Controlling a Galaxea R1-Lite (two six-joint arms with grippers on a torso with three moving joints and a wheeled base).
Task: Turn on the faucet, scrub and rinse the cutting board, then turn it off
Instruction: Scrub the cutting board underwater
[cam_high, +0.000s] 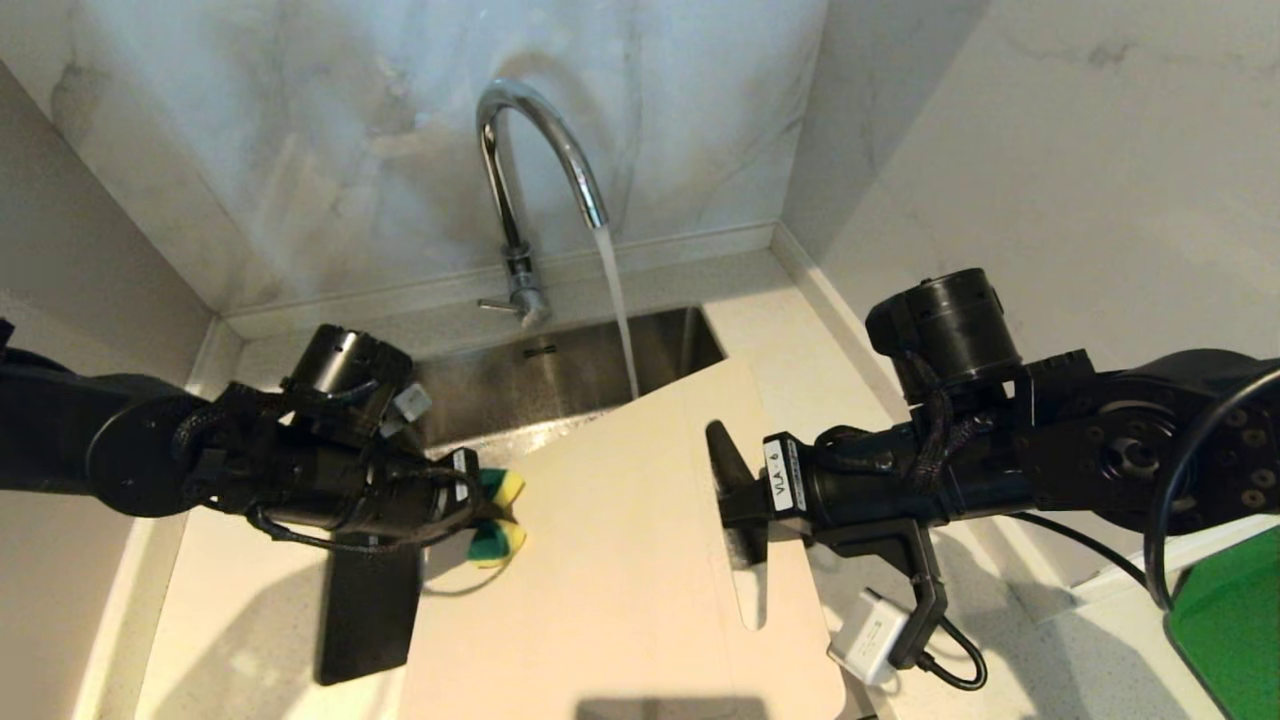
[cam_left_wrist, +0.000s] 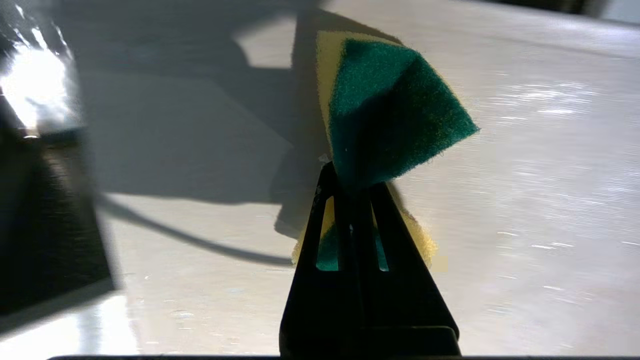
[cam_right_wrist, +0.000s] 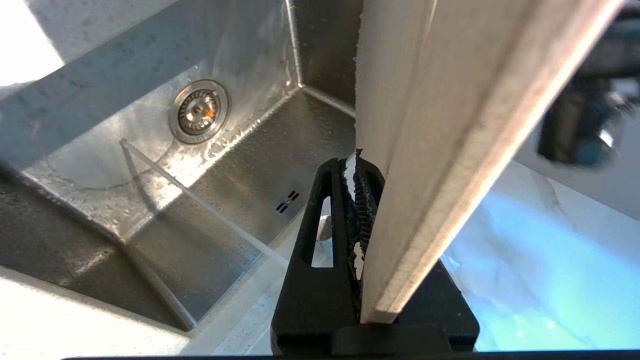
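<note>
The left gripper (cam_high: 492, 515) is seen at centre left of the head view, clamped on a yellow-and-green sponge (cam_high: 497, 541) at the left edge of the cutting board (cam_high: 620, 560). The right gripper (cam_high: 738, 500) is found right of centre, closed on the board's edge beside the handle slot (cam_high: 748, 590). The board fills the lower middle of the frame, its far corner held over the sink (cam_high: 560, 375). The faucet (cam_high: 530, 180) stands at upper centre, and a stream of water (cam_high: 618, 310) is seen falling from its spout toward the board's far corner. A bright green flat object (cam_high: 1235, 630) is cut off at the lower right corner.

In the left wrist view, the fingers (cam_left_wrist: 380, 235) are pressed together low in the frame, with the sponge (cam_left_wrist: 390, 115) pinched and folded above them against the pale board surface (cam_left_wrist: 525, 175).

In the right wrist view, the fingers (cam_right_wrist: 325, 250) are shut on the board's edge (cam_right_wrist: 450, 165), which runs up the right of centre. The steel sink (cam_right_wrist: 250, 165) is spread across the left, its drain (cam_right_wrist: 199, 111) placed at upper left.
</note>
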